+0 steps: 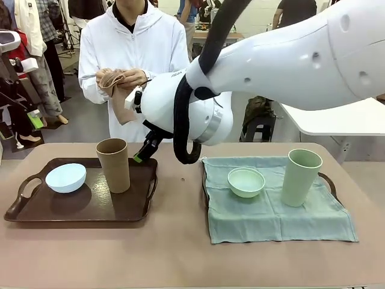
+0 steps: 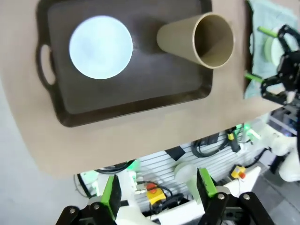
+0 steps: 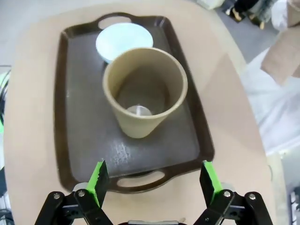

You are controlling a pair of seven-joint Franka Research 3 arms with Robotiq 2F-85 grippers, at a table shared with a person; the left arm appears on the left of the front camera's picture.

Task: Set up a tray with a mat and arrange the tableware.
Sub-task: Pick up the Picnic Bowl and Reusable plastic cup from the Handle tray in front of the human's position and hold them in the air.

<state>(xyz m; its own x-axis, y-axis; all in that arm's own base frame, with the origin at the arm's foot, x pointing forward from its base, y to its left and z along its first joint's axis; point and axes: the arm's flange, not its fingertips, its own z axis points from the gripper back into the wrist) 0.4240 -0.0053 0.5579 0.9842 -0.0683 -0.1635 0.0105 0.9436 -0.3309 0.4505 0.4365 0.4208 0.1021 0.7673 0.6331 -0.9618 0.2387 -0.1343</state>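
Open room: a bare strip of the tan table (image 1: 180, 253) runs between the right rim of the dark brown rectangular handled tray (image 1: 78, 218) and the left edge of the pale green cloth mat (image 1: 271, 220). More bare table lies along the near side of both.
Tray edge: the tall tan-brown handleless cup (image 1: 114, 165) stands upright near the tray's right rim. The shallow pale blue bowl (image 1: 65, 177) sits toward the left handle, apart from the cup.
Mat: the mint green bowl (image 1: 246, 182) sits left of the tall pale green cup (image 1: 301, 177), both on the cloth, not touching.
Right gripper (image 3: 154, 180): it is low over the tray's right end, near the tan cup. Jaws spread wide, nothing between them.
Left gripper (image 2: 159, 192): it is high above the table's near edge, looking down on the tray. Jaws spread, holding nothing.
Hidden: the right arm's white body covers part of the person beyond the table. Under the mat, one dark handle (image 1: 328, 180) pokes out.
Person: the hands (image 1: 129, 78) hold a tan cloth at the far side.
Finish: the bowls and cups look matte and plain.
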